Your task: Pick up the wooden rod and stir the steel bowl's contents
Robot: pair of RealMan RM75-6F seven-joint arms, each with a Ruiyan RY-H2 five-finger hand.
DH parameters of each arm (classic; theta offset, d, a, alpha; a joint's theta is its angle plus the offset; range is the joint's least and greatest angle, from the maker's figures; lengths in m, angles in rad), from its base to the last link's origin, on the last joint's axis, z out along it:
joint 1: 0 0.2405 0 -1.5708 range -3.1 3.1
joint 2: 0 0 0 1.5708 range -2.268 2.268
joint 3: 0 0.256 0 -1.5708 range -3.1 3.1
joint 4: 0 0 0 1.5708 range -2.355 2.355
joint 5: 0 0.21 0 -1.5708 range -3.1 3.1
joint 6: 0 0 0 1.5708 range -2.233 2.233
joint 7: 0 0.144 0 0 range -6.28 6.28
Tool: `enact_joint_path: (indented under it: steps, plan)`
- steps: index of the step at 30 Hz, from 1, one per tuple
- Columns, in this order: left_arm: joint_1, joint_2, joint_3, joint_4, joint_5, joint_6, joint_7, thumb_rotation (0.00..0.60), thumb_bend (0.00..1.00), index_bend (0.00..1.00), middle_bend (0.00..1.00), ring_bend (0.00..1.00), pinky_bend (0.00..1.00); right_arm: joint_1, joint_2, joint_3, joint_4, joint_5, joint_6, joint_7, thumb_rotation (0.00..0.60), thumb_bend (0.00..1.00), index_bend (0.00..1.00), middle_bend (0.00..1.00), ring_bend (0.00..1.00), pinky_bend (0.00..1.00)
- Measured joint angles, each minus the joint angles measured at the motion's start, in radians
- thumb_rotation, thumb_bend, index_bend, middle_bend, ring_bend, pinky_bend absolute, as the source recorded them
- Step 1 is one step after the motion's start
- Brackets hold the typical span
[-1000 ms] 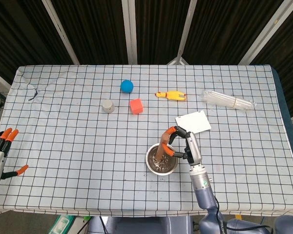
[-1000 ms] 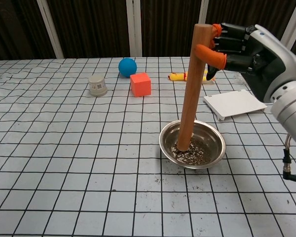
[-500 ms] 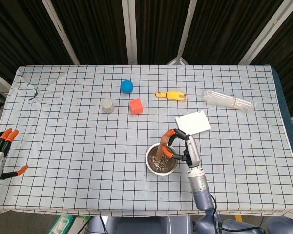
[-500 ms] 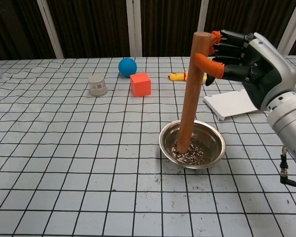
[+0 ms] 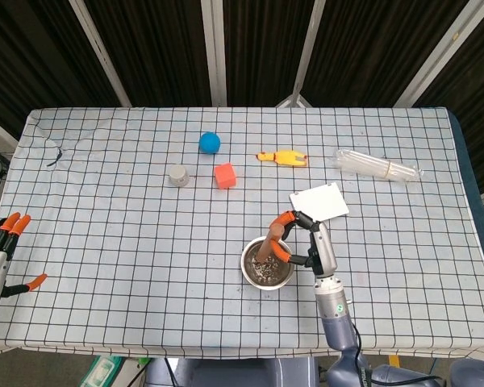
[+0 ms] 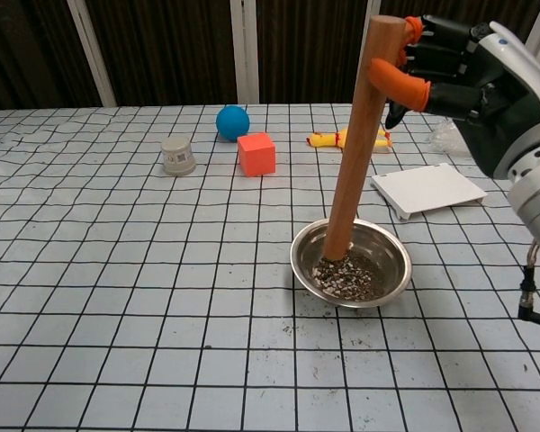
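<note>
Since the earlier frame, the right hand (image 6: 463, 76) has risen toward the upper right of the chest view, tilting the wooden rod (image 6: 357, 144) rightward at its top.

Table (image 5: 105, 242): checked cloth, fills most of the head view.
Right hand: fingers closed around the rod's top end, orange fingertips (image 6: 400, 79) pressed on the wood.
Left hand (image 5: 0, 258): lower left edge of the head view, fingers spread, holding nothing.
Wooden rod: leaning, lower end in the steel bowl (image 6: 389, 270), just above the dark crumbs (image 6: 351, 277).
Steel bowl: lower centre of the chest view.
White flat board (image 6: 427, 191): right of the bowl.
Clear plastic bag (image 5: 377, 165): upper right.
Blue ball (image 6: 232, 121), red cube (image 6: 256, 154), grey cup (image 6: 177, 155), yellow toy (image 5: 282, 158): upper centre.
</note>
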Motion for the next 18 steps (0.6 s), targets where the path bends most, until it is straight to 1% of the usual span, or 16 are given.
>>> enact_joint_path:
  steps: [3,18]
  plan:
    - [0.001,0.000,0.000,0.000,-0.001,0.002,-0.001,0.600,0.03,0.00,0.00,0.00,0.01,-0.005,0.002,0.000,0.002,0.008,0.000,0.001,0.600,0.52,0.81,0.60,0.65,0.59]
    - [-0.001,0.002,0.000,-0.002,-0.004,-0.005,-0.004,0.600,0.03,0.00,0.00,0.00,0.01,-0.029,-0.025,-0.025,0.077,0.036,-0.015,0.051,0.600,0.52,0.81,0.60,0.65,0.59]
